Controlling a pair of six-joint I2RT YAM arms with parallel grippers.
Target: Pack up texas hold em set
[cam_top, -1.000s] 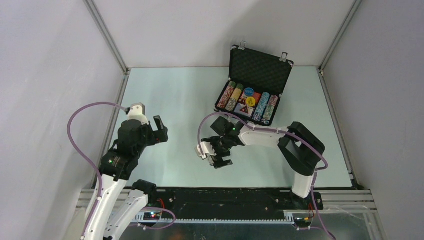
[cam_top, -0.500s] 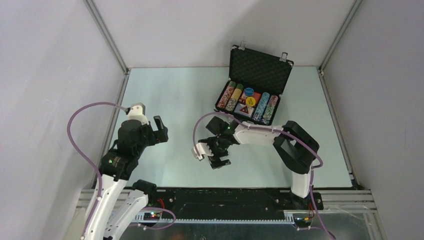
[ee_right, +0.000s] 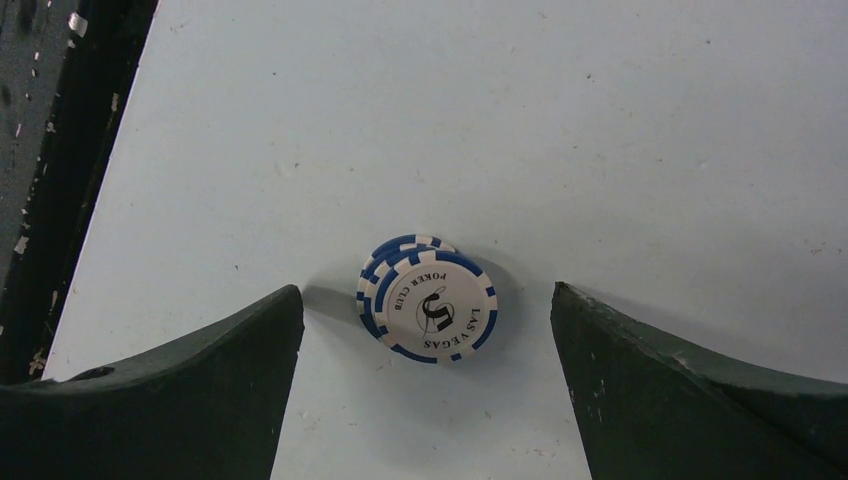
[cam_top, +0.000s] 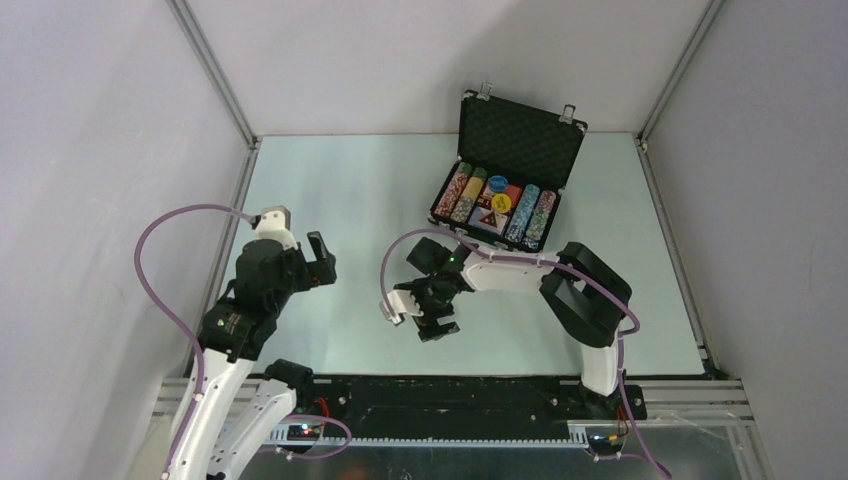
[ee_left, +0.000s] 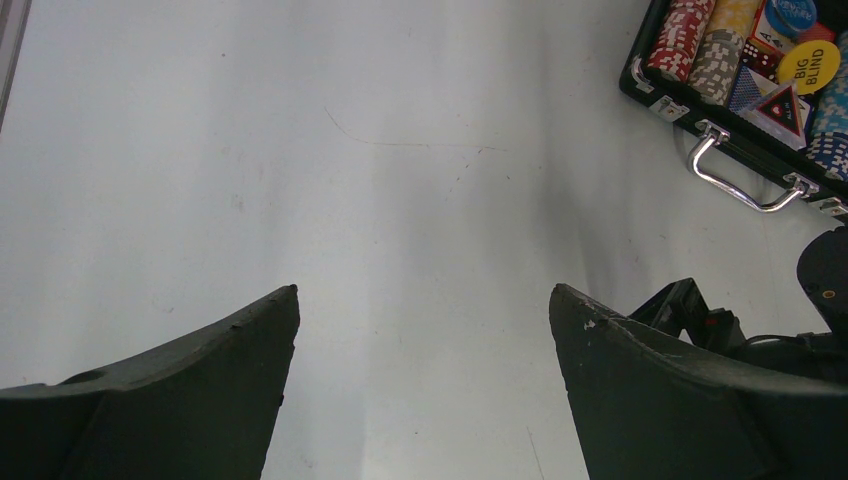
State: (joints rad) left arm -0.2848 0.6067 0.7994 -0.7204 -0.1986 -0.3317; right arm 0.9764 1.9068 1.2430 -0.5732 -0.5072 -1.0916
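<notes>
The black briefcase (cam_top: 508, 172) of the texas hold em set stands open at the back right, lid up, with rows of poker chips (cam_top: 462, 192), yellow and blue discs and a dark triangular piece inside. It shows too in the left wrist view as the briefcase (ee_left: 700, 100) with its silver handle (ee_left: 745, 182). A small leaning stack of blue-and-white chips (ee_right: 428, 298) lies on the table between the tips of my open right gripper (ee_right: 423, 289), touching neither finger. From above, the right gripper (cam_top: 432, 305) hides that stack. My left gripper (cam_top: 312, 262) hangs open and empty over bare table (ee_left: 424, 290).
The table's black near rail (ee_right: 60, 150) runs on the near side of the loose chips. Grey walls and metal posts (cam_top: 215, 75) close in the table on three sides. The right arm's links (ee_left: 700, 315) show at the lower right of the left wrist view.
The right arm has shifted slightly left and toward the near edge, its gripper staying open. The left arm has not moved.
</notes>
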